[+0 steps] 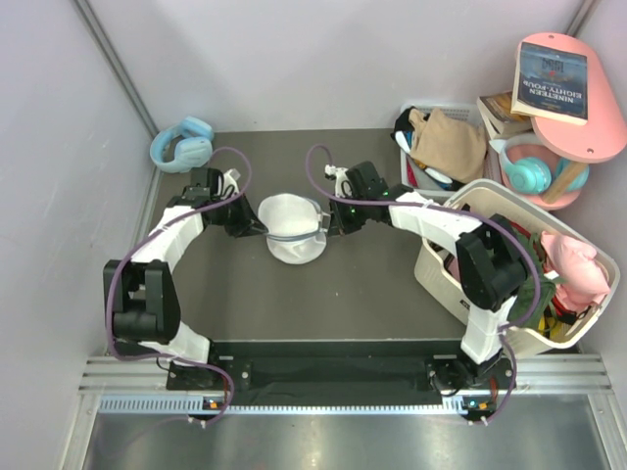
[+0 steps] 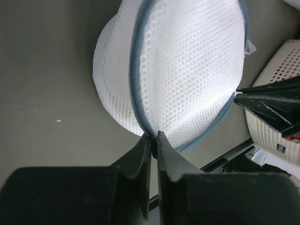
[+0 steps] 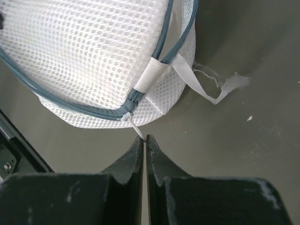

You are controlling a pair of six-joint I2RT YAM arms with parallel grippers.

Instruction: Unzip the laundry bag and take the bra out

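The laundry bag (image 1: 291, 228) is a round white mesh pouch with a grey-blue zip around its rim, lying mid-table between both arms. My left gripper (image 1: 257, 227) is shut on the bag's rim at the zip seam (image 2: 153, 137). My right gripper (image 1: 328, 225) is shut on the white zip pull tab (image 3: 137, 129) at the bag's right edge. The zip (image 3: 93, 112) looks closed where it shows. A white hanging loop (image 3: 197, 86) trails from the bag. The bra is hidden; nothing of it shows through the mesh.
A big white basket (image 1: 460, 284) of clothes with a pink garment (image 1: 576, 266) stands at the right. A small crate (image 1: 431, 147) with tan cloth sits at the back right. Blue headphones (image 1: 182, 144) lie at the back left. A pink shelf holds a book (image 1: 551, 80).
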